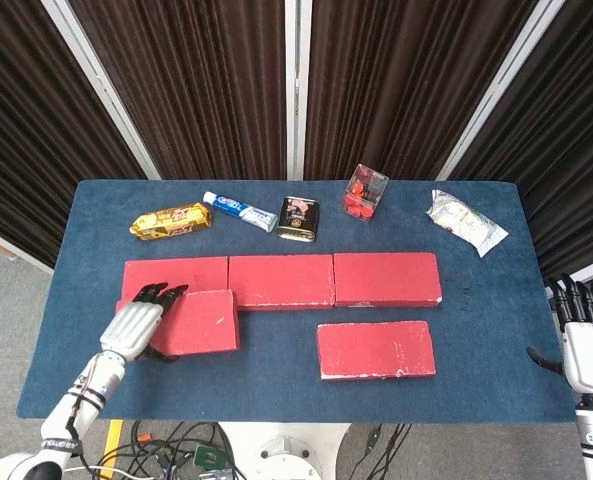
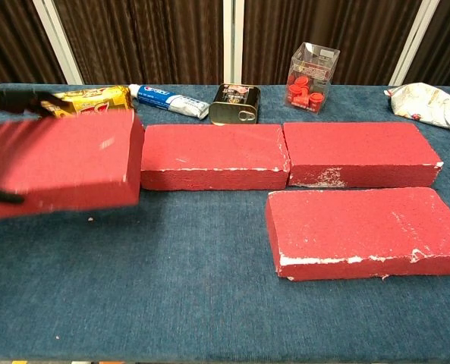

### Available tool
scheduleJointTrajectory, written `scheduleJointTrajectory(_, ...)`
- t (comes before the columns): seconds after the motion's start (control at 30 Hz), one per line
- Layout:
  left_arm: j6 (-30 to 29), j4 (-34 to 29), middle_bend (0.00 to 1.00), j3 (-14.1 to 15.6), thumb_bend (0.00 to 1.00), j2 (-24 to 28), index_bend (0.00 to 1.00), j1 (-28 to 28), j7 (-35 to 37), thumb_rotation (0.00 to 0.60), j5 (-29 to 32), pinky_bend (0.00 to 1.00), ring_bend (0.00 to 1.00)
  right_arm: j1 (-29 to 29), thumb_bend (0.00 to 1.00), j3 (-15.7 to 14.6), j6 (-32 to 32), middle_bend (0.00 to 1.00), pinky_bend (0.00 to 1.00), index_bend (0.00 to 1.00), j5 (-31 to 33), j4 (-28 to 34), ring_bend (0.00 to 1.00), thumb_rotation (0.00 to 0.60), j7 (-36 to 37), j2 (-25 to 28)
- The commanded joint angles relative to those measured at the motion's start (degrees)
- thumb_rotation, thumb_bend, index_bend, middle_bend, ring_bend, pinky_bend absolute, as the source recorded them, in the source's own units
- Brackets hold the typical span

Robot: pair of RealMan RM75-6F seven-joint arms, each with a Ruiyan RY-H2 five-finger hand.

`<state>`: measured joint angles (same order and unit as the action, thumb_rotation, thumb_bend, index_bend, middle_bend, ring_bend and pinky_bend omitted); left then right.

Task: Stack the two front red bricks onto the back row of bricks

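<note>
The left hand (image 1: 136,325) clamps the left front brick (image 1: 198,322) by its end, holding it raised over the back row (image 1: 281,280), apparently for stacking. The right hand (image 1: 584,345) waits empty, fingers apart, past the table's (image 1: 276,375) right edge; the other front brick (image 1: 376,349) lies untouched near the front edge.

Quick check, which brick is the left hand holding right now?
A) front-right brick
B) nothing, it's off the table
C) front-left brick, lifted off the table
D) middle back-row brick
C: the left hand grips the front-left brick, which sits raised and overlaps the back-left brick, while the front-right brick lies untouched on the table.
</note>
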<state>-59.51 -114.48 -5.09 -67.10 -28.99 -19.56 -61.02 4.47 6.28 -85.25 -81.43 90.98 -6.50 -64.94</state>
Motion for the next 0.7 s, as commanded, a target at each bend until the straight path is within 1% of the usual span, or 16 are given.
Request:
scheduleJointTrajectory(0.03, 2.65, 0.80, 0.18, -3.99, 0.03, 1.93, 0.00, -3.98, 0.47, 0.600, 4.29, 0.00, 0.00, 0.08, 0.01, 0.00, 0.22, 0.00, 0.00, 0.00, 0.18, -0.04, 0.00, 0.600, -0.17, -0.18)
scheduleJointTrajectory(0.13, 5.81, 2.86, 0.18, -6.20, 0.02, 1.82, 0.00, -7.75, -0.10, 0.600, 8.06, 0.00, 0.00, 0.17, 0.01, -0.12, 0.65, 0.00, 0.00, 0.00, 0.37, -0.32, 0.00, 0.600, -0.41, -0.39)
scheduleJointTrajectory(0.27, 10.87, 6.16, 0.18, -7.38, 0.02, 0.75, 0.00, -12.11, 0.05, 0.600, 12.25, 0.00, 0.00, 0.20, 0.01, -0.16, 0.98, 0.00, 0.00, 0.00, 0.66, -0.45, 0.00, 0.600, -0.38, -0.42)
scheduleJointTrajectory(0.33, 13.38, 8.13, 0.18, -7.44, 0.02, -0.06, 0.00, -13.90, 0.50, 0.600, 13.16, 0.00, 0.00, 0.18, 0.01, -0.12, 1.00, 0.00, 0.00, 0.00, 0.78, -0.37, 0.00, 0.600, -0.41, -0.36)
scheduleJointTrajectory(0.43, 16.26, 12.55, 0.18, -7.42, 0.02, -2.61, 0.00, -16.65, 1.20, 0.600, 13.84, 0.00, 0.00, 0.20, 0.01, -0.16, 0.91, 0.00, 0.00, 0.00, 0.51, 0.17, 0.00, 0.600, -0.61, -0.08)
scheduleJointTrajectory(0.57, 18.62, 17.50, 0.18, -7.66, 0.03, -5.55, 0.00, -18.91, 3.26, 0.600, 14.88, 0.00, 0.00, 0.24, 0.01, -0.26, 0.70, 0.00, 0.00, 0.00, 0.05, 1.06, 0.00, 0.600, -1.23, 0.20)
scheduleJointTrajectory(0.7, 20.64, 21.82, 0.18, -7.22, 0.02, -7.47, 0.00, -20.60, 4.70, 0.600, 16.27, 0.00, 0.00, 0.30, 0.01, -0.30, 0.42, 0.00, 0.00, 0.00, -0.38, 1.85, 0.00, 0.600, -1.97, 0.38)
